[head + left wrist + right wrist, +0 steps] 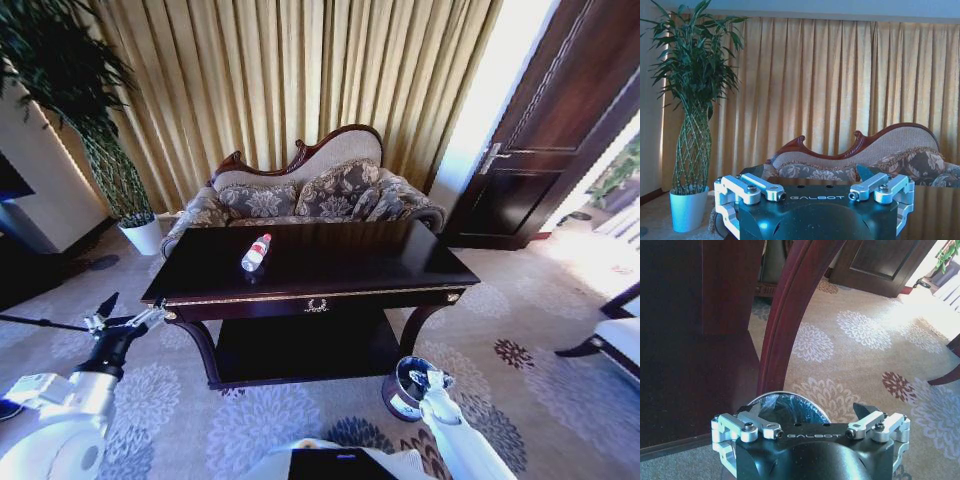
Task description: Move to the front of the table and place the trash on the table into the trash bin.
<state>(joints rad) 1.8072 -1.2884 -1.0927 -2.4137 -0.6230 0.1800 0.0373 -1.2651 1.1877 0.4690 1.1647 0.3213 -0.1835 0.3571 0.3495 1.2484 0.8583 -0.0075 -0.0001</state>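
The dark glossy table (350,262) stands straight ahead with its gold emblem facing me. A clear bottle with a red cap, the trash (256,252), lies on the table's left half. The round dark trash bin (399,396) sits on the carpet by the table's front right leg. My right gripper (432,380) hovers just over the bin's mouth; in the right wrist view this gripper (807,412) is open and empty above the bin's dark liner (790,405). My left gripper (125,312) is raised beside the table's left front corner, open (812,175) with nothing in it.
A patterned sofa (300,190) stands right behind the table, with gold curtains beyond. A tall plant in a white pot (142,236) is at the back left. A dark door (540,150) is at the back right, and a white-cushioned seat (618,338) at the right edge.
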